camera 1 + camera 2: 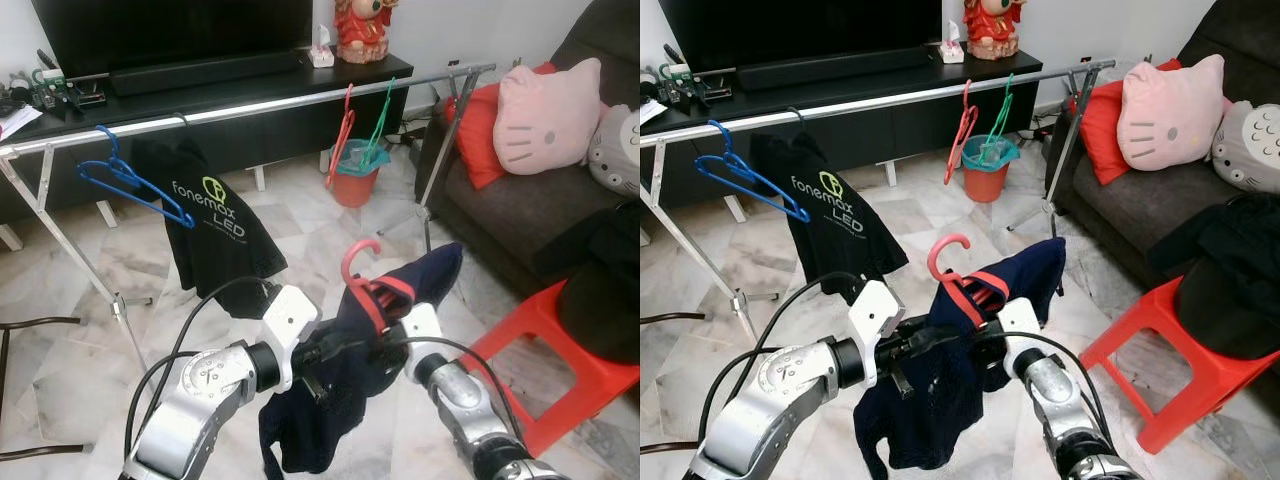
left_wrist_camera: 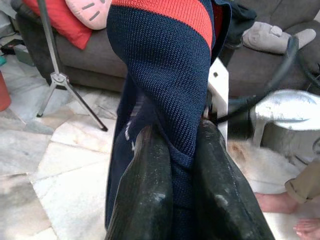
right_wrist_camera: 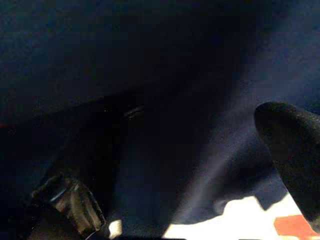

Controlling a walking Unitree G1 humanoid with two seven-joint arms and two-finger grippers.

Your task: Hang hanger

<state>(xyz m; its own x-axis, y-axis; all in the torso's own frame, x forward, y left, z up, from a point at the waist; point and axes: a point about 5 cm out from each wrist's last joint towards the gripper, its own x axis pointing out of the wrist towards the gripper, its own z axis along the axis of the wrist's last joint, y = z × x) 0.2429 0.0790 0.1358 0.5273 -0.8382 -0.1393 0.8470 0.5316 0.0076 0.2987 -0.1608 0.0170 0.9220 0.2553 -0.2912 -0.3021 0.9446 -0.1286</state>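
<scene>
The left gripper [image 2: 175,200] is clamped on the navy garment [image 1: 330,400] draped over the red hanger [image 1: 365,285], steadying it from below. The hook rises above the fingers, free for the rail [image 1: 250,105]. The right gripper's finger state is open

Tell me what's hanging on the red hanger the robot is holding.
A navy garment with a red stripe drapes over the red hanger; its hook sticks up. The hanger's arms are covered by fabric.
</scene>
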